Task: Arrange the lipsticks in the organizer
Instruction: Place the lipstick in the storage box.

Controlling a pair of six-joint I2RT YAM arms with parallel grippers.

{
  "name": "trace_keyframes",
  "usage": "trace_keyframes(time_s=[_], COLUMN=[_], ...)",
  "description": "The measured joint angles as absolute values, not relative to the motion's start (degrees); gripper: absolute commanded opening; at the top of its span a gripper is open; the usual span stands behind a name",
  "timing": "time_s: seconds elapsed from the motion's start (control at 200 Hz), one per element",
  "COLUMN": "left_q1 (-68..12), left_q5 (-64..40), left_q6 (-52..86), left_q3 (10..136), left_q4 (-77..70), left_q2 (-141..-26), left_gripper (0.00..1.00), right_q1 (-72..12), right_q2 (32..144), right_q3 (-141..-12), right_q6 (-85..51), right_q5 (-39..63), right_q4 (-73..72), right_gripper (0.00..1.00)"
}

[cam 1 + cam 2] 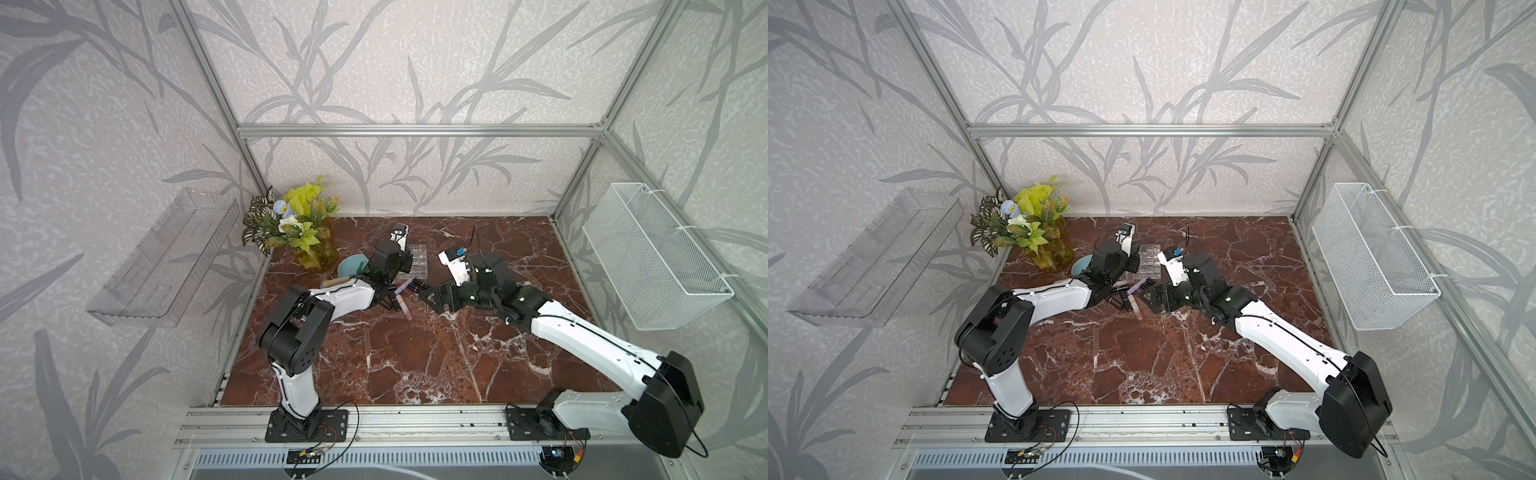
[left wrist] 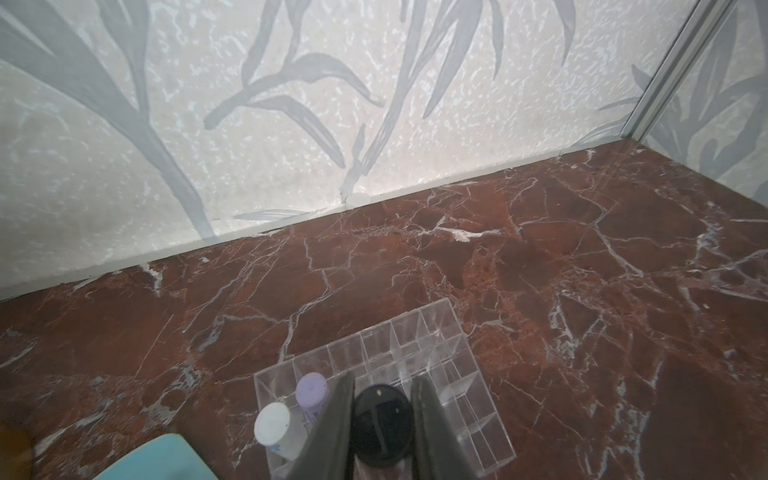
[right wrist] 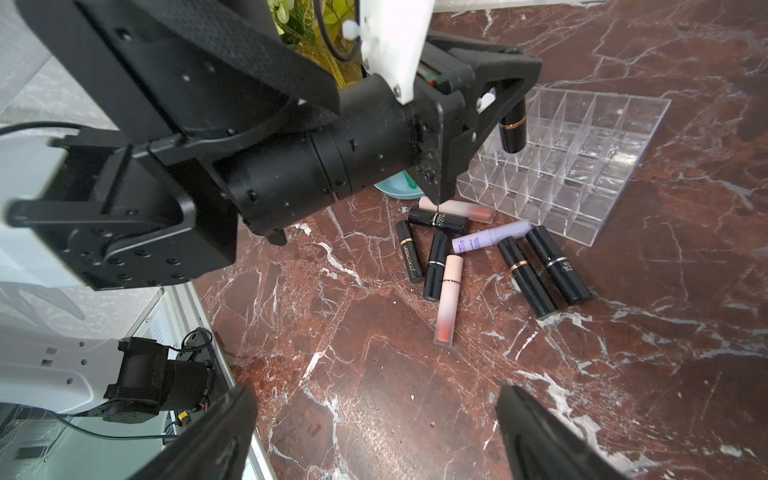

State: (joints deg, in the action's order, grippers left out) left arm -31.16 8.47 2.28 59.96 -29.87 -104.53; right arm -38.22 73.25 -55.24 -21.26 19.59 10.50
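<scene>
**A:** Lipsticks [image 3: 437,266] check-in: I counted eight lying in a heap on the bench [image 3: 623,353], just beside the organizer [image 3: 602,158]. Two more stood in its cells, a white-capped one [image 2: 272,424] and a lilac-capped one [image 2: 311,388].

**B:** And the arms?

**A:** Left pincer [image 2: 382,380] was clamped on a black lipstick [image 3: 514,131], holding it upright over the organizer right next to those two. Couldn't tell if its base had entered a cell. Right pincer [image 3: 374,390] was wide open and empty, hanging above the bench short of the heap.

**B:** So mid-placement, early days. My guess is the next move called for squaring the tube over a free cell, lowering it and letting go without knocking the neighbours. The right one looked set to grab from the heap. Those tubes touched each other, so an outer one seemed the safer pick.
</scene>
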Motion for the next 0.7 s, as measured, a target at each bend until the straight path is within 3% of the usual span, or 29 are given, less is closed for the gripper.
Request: trace_keyframes(time_s=[0.7], left_q1=[-31.2], left_q5=[14.2], left_q6=[0.6], left_q3=[65.2], left_q4=[-33.0], left_q2=[-112.1], left_gripper=[0.09], right_q1=[-38.2], right_q2=[72.1], right_q3=[-54.5], right_q6=[-20.9], right_q5=[18.5], right_q4=[11.0], right_gripper=[0.94])
